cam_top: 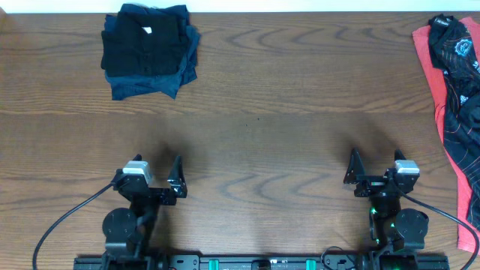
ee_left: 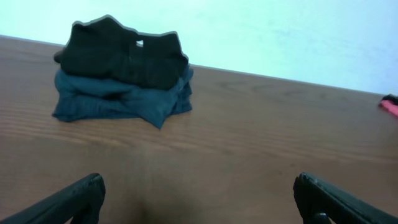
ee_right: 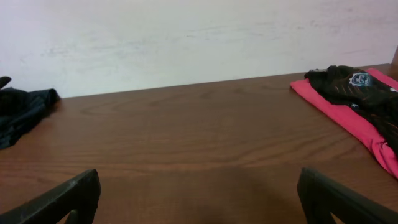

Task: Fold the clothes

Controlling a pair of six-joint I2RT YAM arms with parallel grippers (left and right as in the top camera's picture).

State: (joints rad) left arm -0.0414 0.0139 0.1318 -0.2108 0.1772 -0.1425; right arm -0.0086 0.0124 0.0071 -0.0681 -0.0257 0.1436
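**Clothes-folding station: items on the table and risks ahead**

1. Folded stack of soft T-shirts (cam_top: 150,49), a black one with a small white neck tag on top and dark navy ones beneath. It sits at the far left of the brown wood-grain table (cam_top: 262,112), well apart from both arms. The navy layers stick out unevenly below the black one.
2. Loose heap of black and coral-red T-shirts (cam_top: 456,105), crumpled, with a printed emblem showing. It lies along the table's right edge and runs out of the overhead view. How many garments it holds cannot be told.
3. Left gripper (cam_top: 156,171): jaws wide apart, holding nothing, moving near the front edge.
4. Right gripper (cam_top: 376,169): jaws wide apart, holding nothing, parked near the front edge, nearer to the heap.

Risks, as judged:
- The heap looks tangled, so a pinch could take two layers and drag several shirts along.
- The heap lies at the table's edge, so a sideways pull might slide the fabric off.
- A shallow pinch on slack cloth could slip free.
- The left arm, reaching toward the middle, could brush the uneven stack and knock it askew.
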